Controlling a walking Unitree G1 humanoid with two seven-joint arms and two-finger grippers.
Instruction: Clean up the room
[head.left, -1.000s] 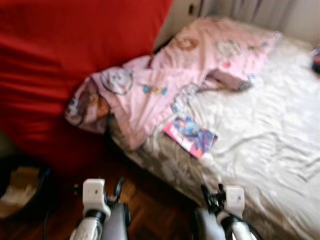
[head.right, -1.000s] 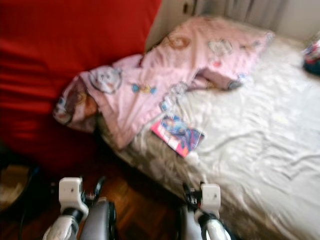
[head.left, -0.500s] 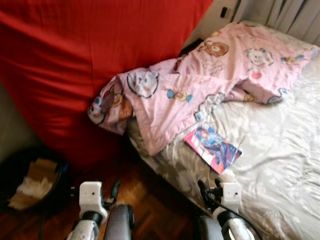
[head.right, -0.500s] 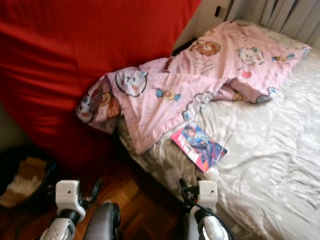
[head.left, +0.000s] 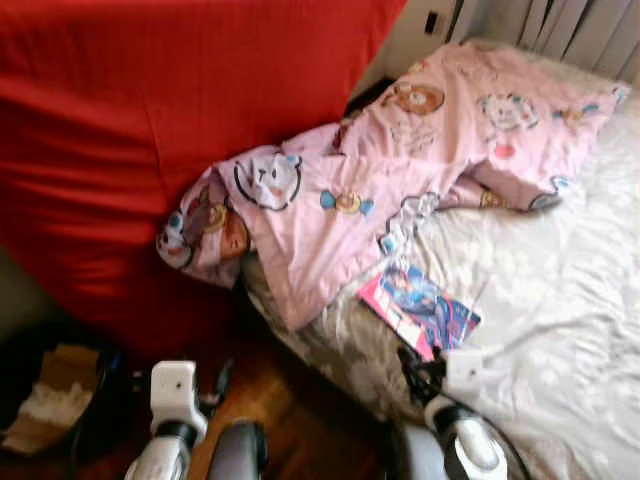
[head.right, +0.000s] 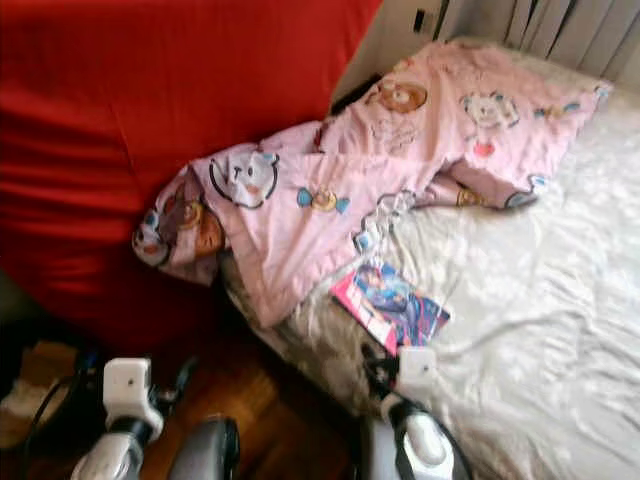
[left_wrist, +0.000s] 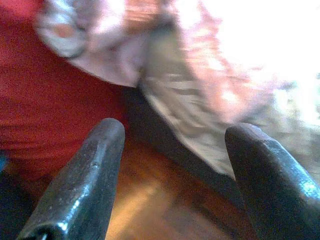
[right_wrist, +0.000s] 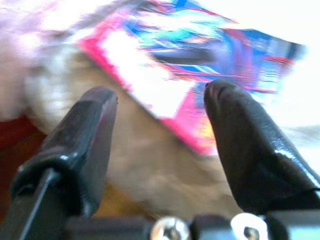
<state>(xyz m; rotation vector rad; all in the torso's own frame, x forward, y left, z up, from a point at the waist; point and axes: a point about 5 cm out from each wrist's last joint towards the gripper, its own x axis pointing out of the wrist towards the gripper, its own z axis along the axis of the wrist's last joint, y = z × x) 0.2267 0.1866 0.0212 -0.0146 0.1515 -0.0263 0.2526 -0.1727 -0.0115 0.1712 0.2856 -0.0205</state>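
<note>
Right wrist view puts the right end effector nearest of all: its two black fingers stand well apart with nothing between them, poised over the near edge of the bed and aimed at the pink-and-blue magazine lying flat on the pale sheet. They touch nothing. Left wrist view shows the left end effector likewise spread wide and empty, held above the wooden floor with the red bedding and the bed's side beyond it.

From the head, the left end effector sits low over the floor beside a dark bin with crumpled paper inside, something neither wrist camera picks up. The right end effector hovers at the bed's edge, just short of the magazine, which lies on the white sheet near the mattress corner. Beyond the magazine a pink cartoon-print blanket is bunched across the bed, one end spilling over the side against a large red cover. Farthest back, pale curtains hang by the wall. The head views are somewhat blurred.
</note>
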